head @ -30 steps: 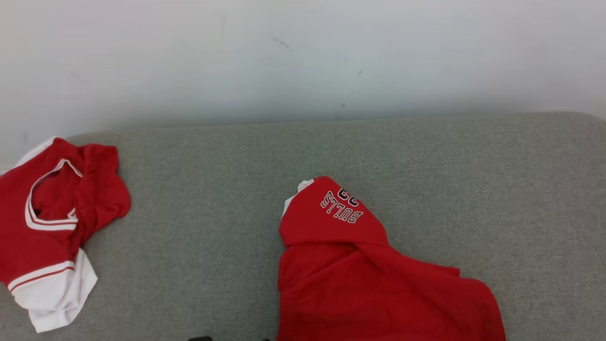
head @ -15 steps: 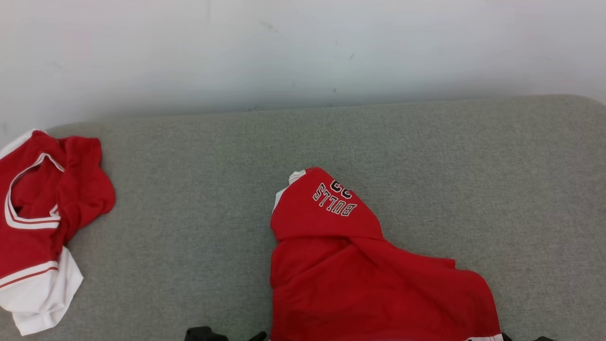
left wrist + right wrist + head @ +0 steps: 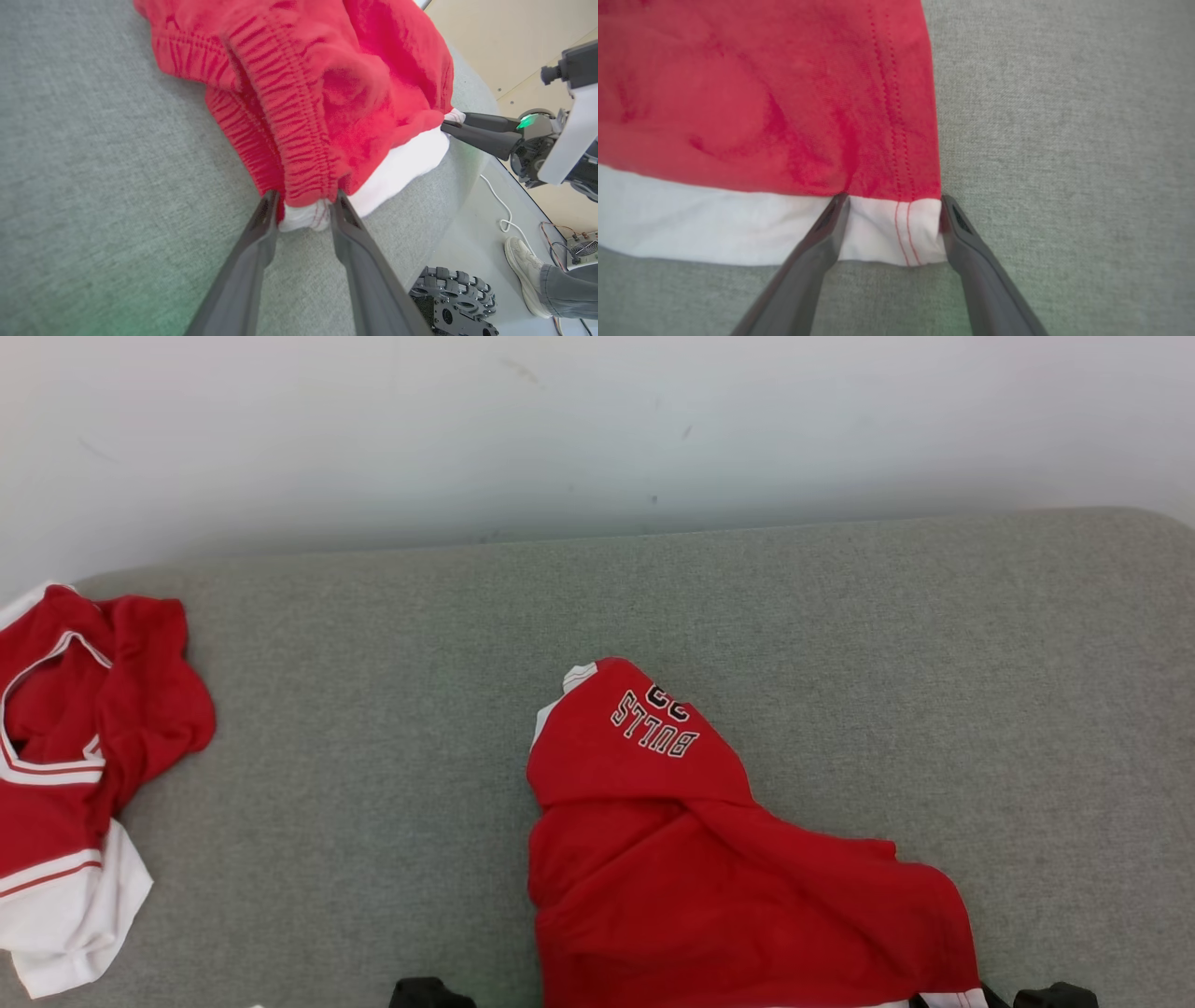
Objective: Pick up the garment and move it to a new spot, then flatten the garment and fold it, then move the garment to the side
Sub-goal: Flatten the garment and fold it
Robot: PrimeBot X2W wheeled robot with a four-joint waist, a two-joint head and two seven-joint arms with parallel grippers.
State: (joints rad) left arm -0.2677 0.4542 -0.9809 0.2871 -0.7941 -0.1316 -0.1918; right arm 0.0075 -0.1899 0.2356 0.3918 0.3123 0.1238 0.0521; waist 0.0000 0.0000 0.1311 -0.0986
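Note:
The garment (image 3: 709, 859) is a pair of red shorts with a white hem and "BULLS" lettering, lying crumpled on the grey cushioned surface (image 3: 392, 728). In the left wrist view my left gripper (image 3: 303, 205) has its fingers half closed around the gathered waistband corner (image 3: 299, 154), with fabric filling the gap. In the right wrist view my right gripper (image 3: 892, 200) stands open, straddling the white hem corner (image 3: 887, 233). That right gripper (image 3: 455, 125) also shows in the left wrist view, at the garment's far edge. Dark gripper parts (image 3: 425, 994) peek in at the head view's bottom edge.
A second red and white garment (image 3: 75, 756) lies bunched at the surface's left end. A white wall (image 3: 597, 429) runs behind. Beyond the surface's near edge are the wheeled base (image 3: 453, 298), a person's shoe (image 3: 521, 266) and cables on the floor.
The head camera has tilted, so the whole picture has slid up and left. Dark gripper parts have come into its bottom edge on both sides of the garment. The garment lies as before.

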